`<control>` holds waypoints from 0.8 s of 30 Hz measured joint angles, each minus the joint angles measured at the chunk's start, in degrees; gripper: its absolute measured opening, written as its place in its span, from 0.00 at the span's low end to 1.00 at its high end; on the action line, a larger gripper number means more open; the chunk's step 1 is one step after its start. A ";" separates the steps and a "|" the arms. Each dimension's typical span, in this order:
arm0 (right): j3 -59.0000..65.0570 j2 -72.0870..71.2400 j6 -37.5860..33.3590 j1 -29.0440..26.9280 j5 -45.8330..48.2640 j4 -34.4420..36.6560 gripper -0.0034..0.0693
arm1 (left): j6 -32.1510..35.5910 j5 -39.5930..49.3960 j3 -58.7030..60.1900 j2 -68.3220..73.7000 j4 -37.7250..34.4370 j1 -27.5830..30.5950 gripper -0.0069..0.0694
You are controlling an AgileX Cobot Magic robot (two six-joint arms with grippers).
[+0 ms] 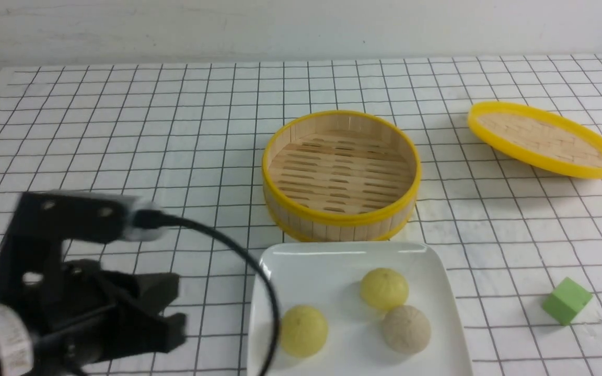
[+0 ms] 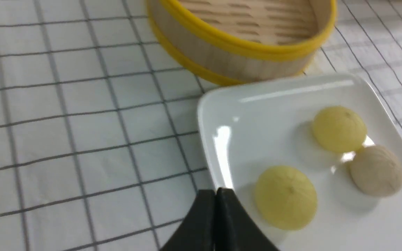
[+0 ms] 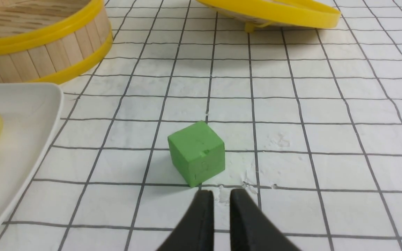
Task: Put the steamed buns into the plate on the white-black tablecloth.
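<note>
1. Black jaws of the left gripper [image 2: 216, 195] are pressed together with nothing between them; it hangs just off the plate's near-left edge, beside the nearest yellow bun [image 2: 285, 197], a spot that reads as a reach rather than a release point.
2. Black tips of the right gripper [image 3: 221, 195] stand a narrow gap apart and hold nothing; they hover just short of the green cube [image 3: 197, 152], which sits on the cloth toward its near-right edge, apart from the plate; the cube is no part of the job, so I judge this arm merely parked there.
3. White and glossy, the plate [image 1: 311, 261] lies at the near edge of the white-black tablecloth [image 1: 123, 130], directly in front of the bamboo steamer [image 1: 340, 175] and nearly touching it, which keeps the carry short.
4. All three steamed buns [image 1: 384, 288] rest inside the plate's rim: one yellow near the left edge, one yellow in the middle, and the beige-grey bun [image 1: 406, 329] touching or almost touching the middle one.
5. Slatted floor of the steamer shows bare; its lid [image 1: 544, 138] lies tilted near the cloth's far-right edge, out of both arms' way.
6. Judged from this, the task looks incomplete.
</note>
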 joint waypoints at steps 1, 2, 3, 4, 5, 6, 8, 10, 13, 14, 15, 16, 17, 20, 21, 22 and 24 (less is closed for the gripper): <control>0.00 0.00 0.00 0.00 0.00 0.00 0.18 | 0.00 -0.35 0.53 -1.20 -0.22 1.19 0.12; 0.00 0.00 0.00 0.00 0.06 0.00 0.18 | 0.68 -2.82 5.01 -6.21 -0.88 5.47 0.12; 0.00 0.00 0.00 0.00 0.11 0.00 0.18 | 2.21 -4.31 9.04 -10.01 -1.35 9.77 0.12; 0.00 0.00 0.00 0.00 0.11 0.00 0.18 | 3.47 -4.75 11.33 -12.49 -1.79 12.16 0.12; 0.00 0.00 0.00 0.00 0.12 0.00 0.18 | 5.20 -4.88 14.14 -15.51 -2.46 15.05 0.12; 0.00 0.00 0.00 0.00 0.12 0.00 0.18 | 5.59 -4.88 14.68 -16.10 -2.54 15.62 0.12; 0.00 0.00 0.00 0.00 0.12 0.00 0.18 | 9.39 -4.44 19.76 -22.43 -3.69 20.79 0.12; -0.02 0.00 0.00 0.00 0.12 0.00 0.19 | 14.14 -3.37 24.65 -31.74 -4.90 26.29 0.13; -0.02 0.00 0.00 0.00 0.12 0.00 0.20 | 16.60 -2.01 25.90 -37.70 -5.29 29.66 0.13; -0.02 0.00 0.00 0.00 0.17 0.00 0.20 | 16.83 -1.58 25.90 -39.22 -5.29 30.15 0.13; -0.02 0.00 0.00 0.00 0.17 0.00 0.20 | 16.96 -1.17 25.94 -39.56 -5.29 30.43 0.13; -0.02 0.00 0.00 0.00 0.17 0.00 0.20 | 17.36 1.09 26.00 -42.51 -4.92 31.34 0.13; -0.02 0.00 0.00 0.00 0.17 0.00 0.20 | 17.48 1.83 26.00 -42.78 -4.81 31.46 0.13; -0.02 0.00 0.00 0.00 0.17 0.00 0.20 | 18.17 5.38 26.00 -44.47 -3.58 31.82 0.13; -0.02 0.00 0.00 0.00 0.17 0.00 0.21 | 18.20 5.38 26.00 -44.54 -3.51 31.82 0.14; -0.02 0.00 0.00 0.00 0.17 0.00 0.21 | 18.25 5.44 26.00 -44.54 -3.51 31.82 0.14; -0.02 0.00 0.00 0.00 0.17 0.00 0.21 | 18.36 5.49 26.00 -44.54 -3.46 31.82 0.14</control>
